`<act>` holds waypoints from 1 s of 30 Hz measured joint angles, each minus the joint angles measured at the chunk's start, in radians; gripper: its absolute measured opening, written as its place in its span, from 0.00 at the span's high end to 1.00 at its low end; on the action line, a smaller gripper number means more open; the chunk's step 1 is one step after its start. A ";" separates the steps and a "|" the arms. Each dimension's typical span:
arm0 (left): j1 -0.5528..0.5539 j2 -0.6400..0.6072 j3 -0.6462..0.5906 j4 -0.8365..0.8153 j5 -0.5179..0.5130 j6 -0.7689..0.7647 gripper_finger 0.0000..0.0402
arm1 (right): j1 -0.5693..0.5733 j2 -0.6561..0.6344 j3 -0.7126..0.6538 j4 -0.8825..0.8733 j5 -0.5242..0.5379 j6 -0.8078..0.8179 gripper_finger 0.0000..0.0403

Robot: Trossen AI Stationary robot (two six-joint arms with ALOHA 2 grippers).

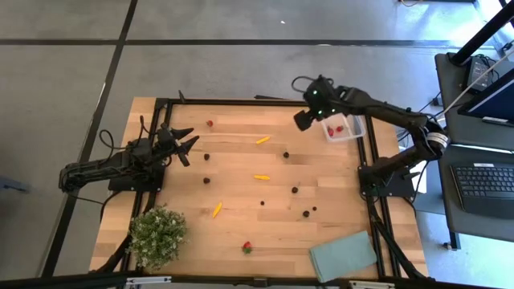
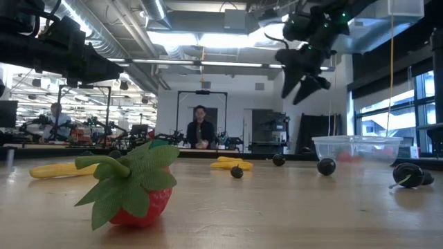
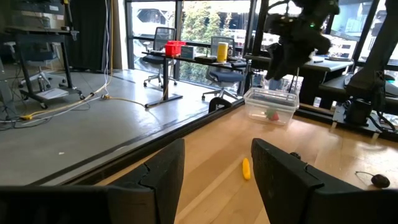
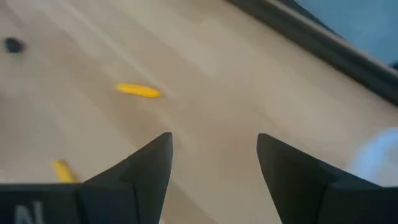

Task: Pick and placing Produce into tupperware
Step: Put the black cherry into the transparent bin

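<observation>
The tupperware (image 1: 347,128) at the table's (image 1: 337,172) two o'clock corner holds a couple of red pieces, most produce (image 1: 257,177) lies scattered, and the right gripper (image 1: 312,111) beside it and the left gripper (image 1: 183,143) at nine o'clock both have wide, empty fingers.

Right gripper (image 1: 303,119) is hanging in the air just beside the tupperware (image 1: 345,128) with its fingers spread and nothing in them, while the left gripper (image 1: 186,140) sits way across the table from it, fingers parted too.
</observation>
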 joint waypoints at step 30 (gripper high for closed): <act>0.000 0.000 0.000 0.000 0.000 0.000 0.55 | 0.237 0.385 -0.003 0.124 -0.032 0.012 0.54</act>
